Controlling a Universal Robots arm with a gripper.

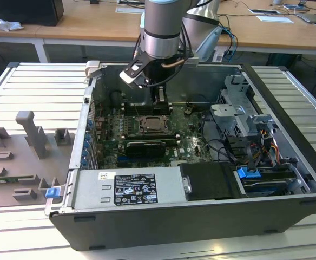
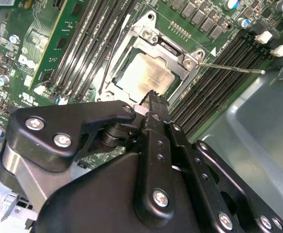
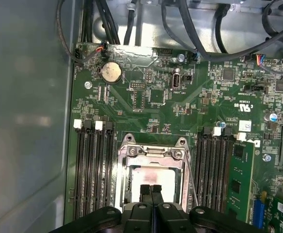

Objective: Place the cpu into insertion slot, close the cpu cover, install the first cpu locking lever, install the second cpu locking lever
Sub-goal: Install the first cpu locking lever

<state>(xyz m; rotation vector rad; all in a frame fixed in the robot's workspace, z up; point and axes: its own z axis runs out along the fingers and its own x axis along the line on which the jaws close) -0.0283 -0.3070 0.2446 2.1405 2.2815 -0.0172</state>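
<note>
The cpu point(image 2: 146, 73) sits in the slot point(image 1: 141, 125). My gripper point(image 2: 153, 95) is clenched on nothing, its tips just over the slot's edge. The cover point(image 2: 184, 83) lies on the cpu. One lever point(image 2: 233, 68) juts free past the slot's corner. I judge that lever wants a steady push from the tips, kept off the cover.

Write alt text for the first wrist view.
The closed black pincer hangs over the pale cpu, which lies framed by the silvery cpu cover. Long black memory slots flank it on the green motherboard.
</note>
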